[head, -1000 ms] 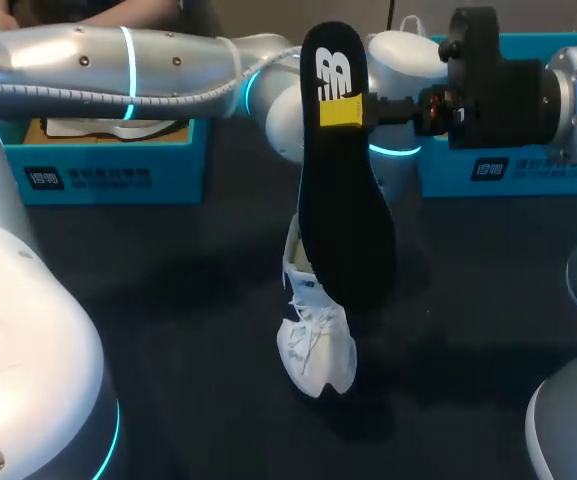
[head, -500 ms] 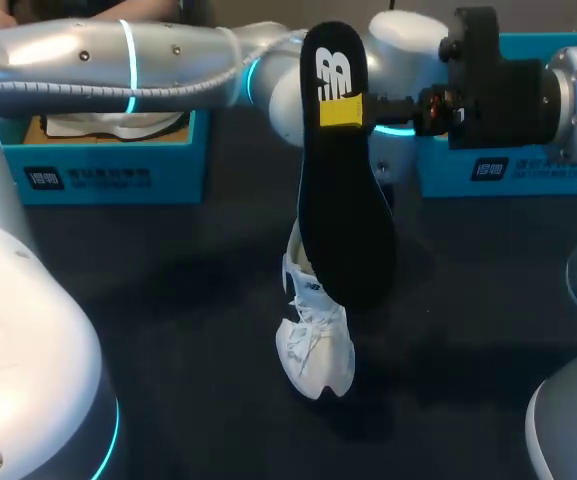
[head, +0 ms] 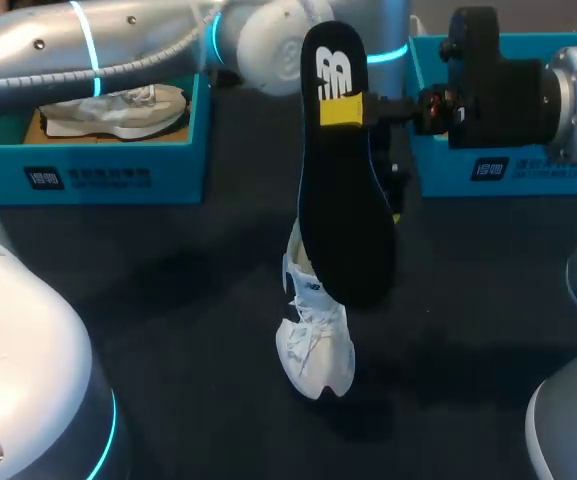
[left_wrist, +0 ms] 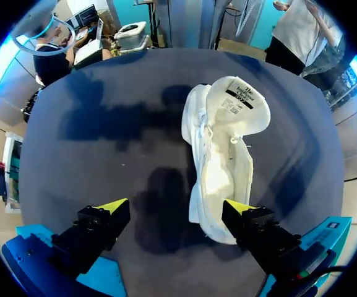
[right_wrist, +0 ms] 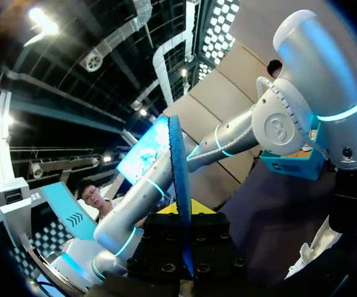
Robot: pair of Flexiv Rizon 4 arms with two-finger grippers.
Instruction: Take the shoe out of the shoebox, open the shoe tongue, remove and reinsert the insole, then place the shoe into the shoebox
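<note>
Grips removed insole (head: 343, 220) in right end effector (head: 343, 110), above shoe (head: 316, 345) on surface (head: 168, 300); left end effector (left_wrist: 177, 208) released, shoe beneath. Reinsertion and boxing judged outstanding.

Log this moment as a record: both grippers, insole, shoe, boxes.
right gripper: shut on the insole, holding it upright above the table
insole: black, out of the shoe, gripped near its upper end
left gripper: open, over the shoe
shoe: white, on the table, outside the boxes, tongue folded back
left box: blue, holds a second shoe
right box: blue, contents not visible
</note>
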